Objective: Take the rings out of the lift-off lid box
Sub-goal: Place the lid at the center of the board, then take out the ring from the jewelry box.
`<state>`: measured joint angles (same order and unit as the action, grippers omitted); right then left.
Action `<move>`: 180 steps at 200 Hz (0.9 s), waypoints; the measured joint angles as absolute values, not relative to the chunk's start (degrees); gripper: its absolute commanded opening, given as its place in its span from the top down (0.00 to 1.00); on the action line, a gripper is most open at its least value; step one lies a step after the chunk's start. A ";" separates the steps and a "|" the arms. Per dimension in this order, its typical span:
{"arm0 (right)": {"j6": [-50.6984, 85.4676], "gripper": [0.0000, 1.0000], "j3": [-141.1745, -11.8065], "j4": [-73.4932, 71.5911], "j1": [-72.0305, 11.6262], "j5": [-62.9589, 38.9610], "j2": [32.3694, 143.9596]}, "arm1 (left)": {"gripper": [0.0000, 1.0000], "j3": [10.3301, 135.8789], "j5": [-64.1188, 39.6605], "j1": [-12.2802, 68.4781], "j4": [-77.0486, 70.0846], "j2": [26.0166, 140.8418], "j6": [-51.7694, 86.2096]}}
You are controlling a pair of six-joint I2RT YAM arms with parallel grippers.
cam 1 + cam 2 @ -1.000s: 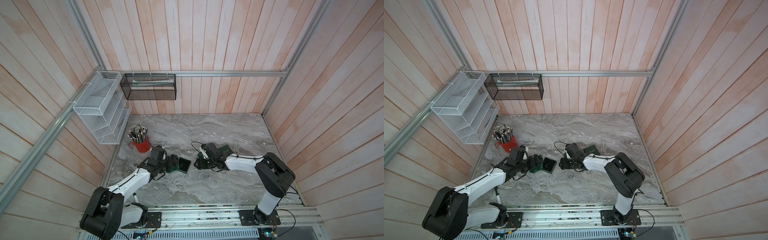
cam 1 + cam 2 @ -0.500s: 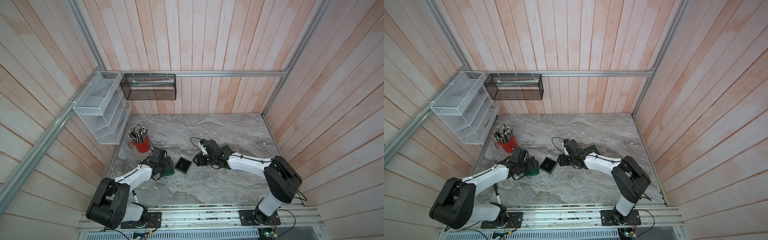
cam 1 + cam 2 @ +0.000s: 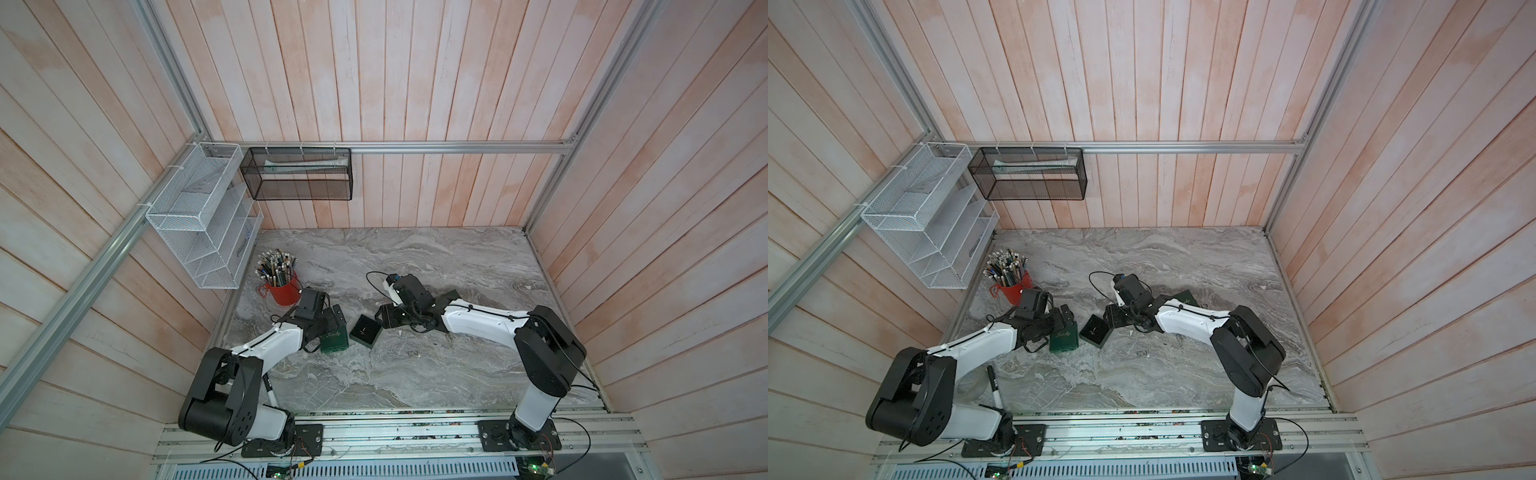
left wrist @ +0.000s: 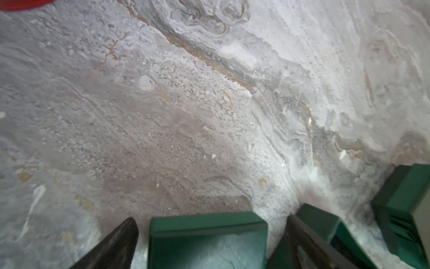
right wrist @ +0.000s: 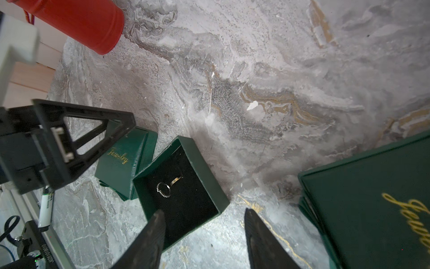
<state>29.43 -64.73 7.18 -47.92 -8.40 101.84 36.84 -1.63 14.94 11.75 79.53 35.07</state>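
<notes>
The lift-off lid box (image 5: 204, 172) stands open on the marble, a green base with black lining, seen in both top views (image 3: 365, 330) (image 3: 1096, 330). The rings (image 5: 168, 184) lie inside it as pale glinting metal. My right gripper (image 5: 203, 210) is open just beside the base, one finger over its near corner, holding nothing (image 3: 385, 318). The green lid (image 5: 118, 160), lettered "Jewelry", rests left of the base (image 3: 333, 337). My left gripper (image 4: 211, 220) is open, its fingers either side of the lid (image 4: 207, 237) with gaps on both sides.
A red pen cup (image 3: 283, 291) stands behind the left arm. A second green jewelry box (image 5: 372, 198) lies partly under the right arm (image 3: 452, 297). A marker (image 3: 994, 388) lies near the left base. A white mesh rack (image 3: 199, 220) and a black mesh basket (image 3: 297, 178) hang on the walls.
The left gripper drew the lid left, away from the base, and opened wider. The right gripper moved left toward the open base, its jaws narrowing slightly.
</notes>
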 measured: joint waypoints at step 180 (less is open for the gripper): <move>21.54 0.78 -74.91 11.14 -53.41 -10.55 111.83 | 0.00 30.68 0.03 14.94 18.33 64.82 37.12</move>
